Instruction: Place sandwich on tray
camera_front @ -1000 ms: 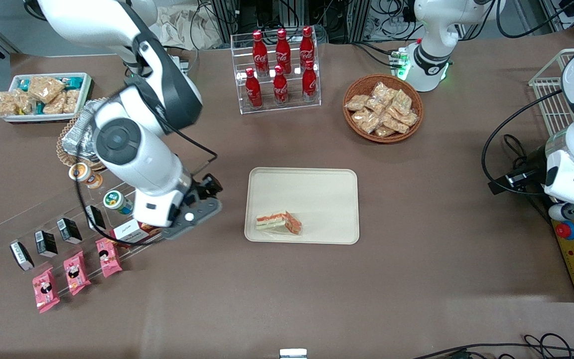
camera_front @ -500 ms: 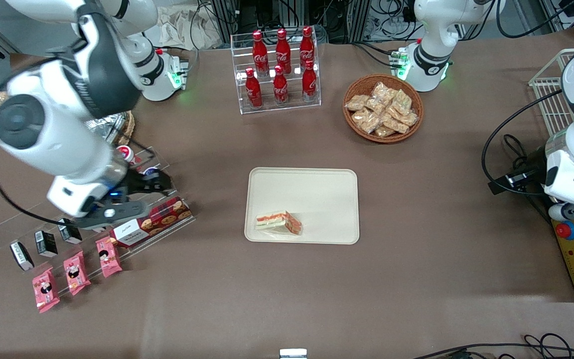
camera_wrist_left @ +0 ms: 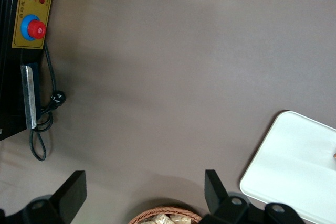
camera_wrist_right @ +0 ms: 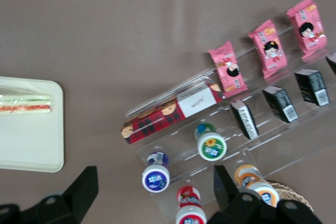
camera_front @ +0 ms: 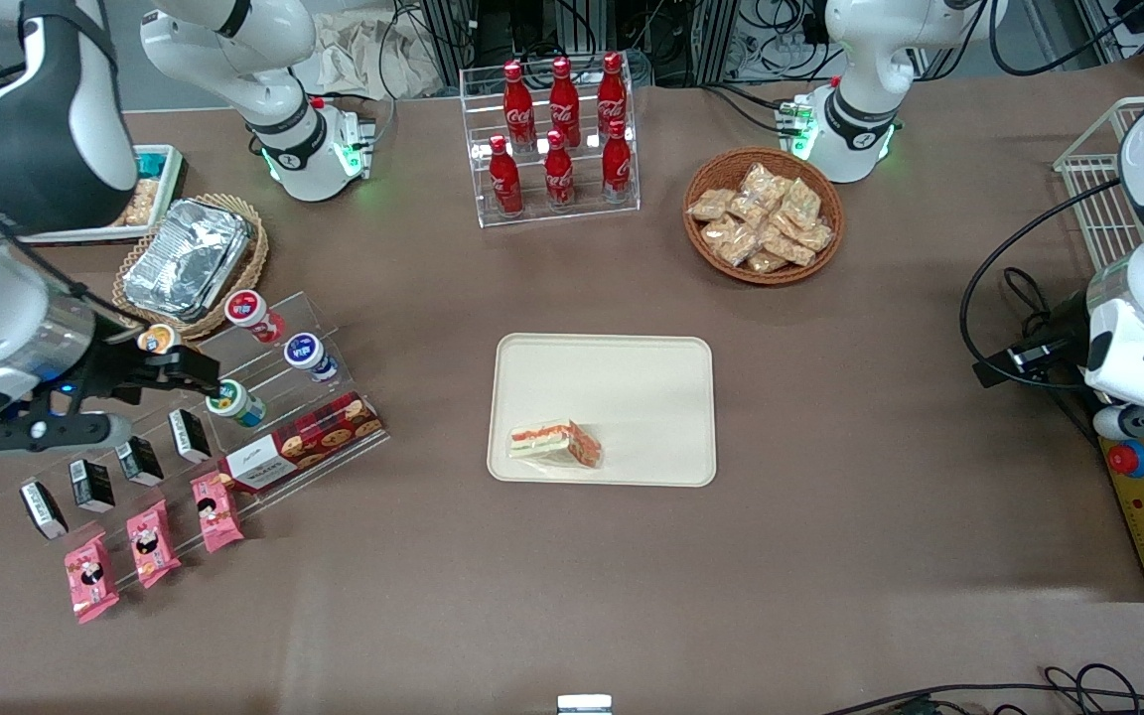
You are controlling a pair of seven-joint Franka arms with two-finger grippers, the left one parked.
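table (camera_front: 830, 556): brown cloth | on it: tray (camera_front: 632, 377), wicker basket (camera_front: 706, 189), cola rack (camera_front: 557, 204), snack stand (camera_front: 334, 437)

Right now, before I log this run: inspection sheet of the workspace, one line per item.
Surface: brown table cover, flat, no spills seen.
Job's things: sandwich lies on the tray, near the tray edge closest to the front camera.
Clutter: cola bottles in a clear rack; wicker basket of snack packets; foil tray; clear stepped display with cups, black packs, a cookie box and pink snack packs.
Grippers: gripper open, empty, above the stepped display, well away from the tray.
Cables: black cable at the parked arm's end.
Surroundings: control box with red button.
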